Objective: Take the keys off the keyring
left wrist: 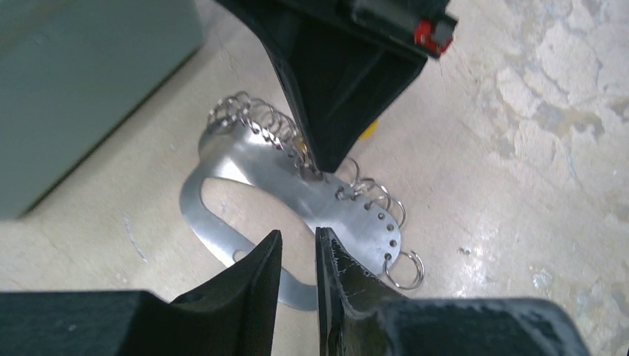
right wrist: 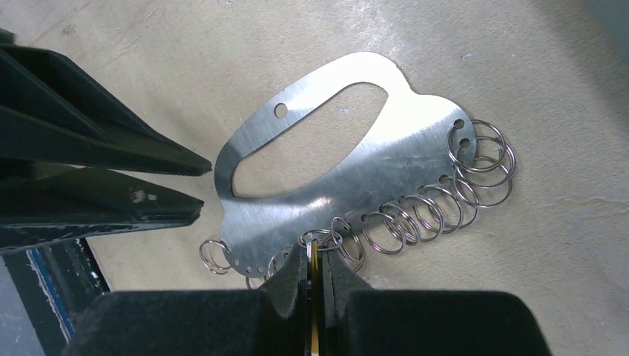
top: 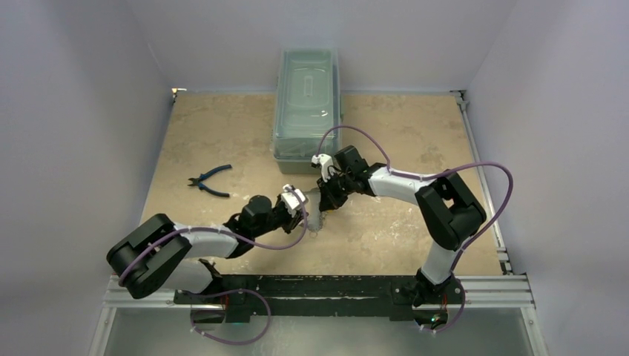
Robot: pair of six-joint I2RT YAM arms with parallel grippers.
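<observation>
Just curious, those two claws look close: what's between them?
The keyring, a flat silvery plate edged with small rings, lies between the left gripper and the right gripper; the left wrist view shows it.

Keyring (top: 314, 213) lies mid-frame on the table (top: 222, 126); pliers (top: 209, 181) sit to its left, a lidded box (top: 308, 100) above it.

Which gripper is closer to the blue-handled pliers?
Left. The left gripper sits to the right of the blue-handled pliers; the right gripper is farther right, beyond it.
</observation>
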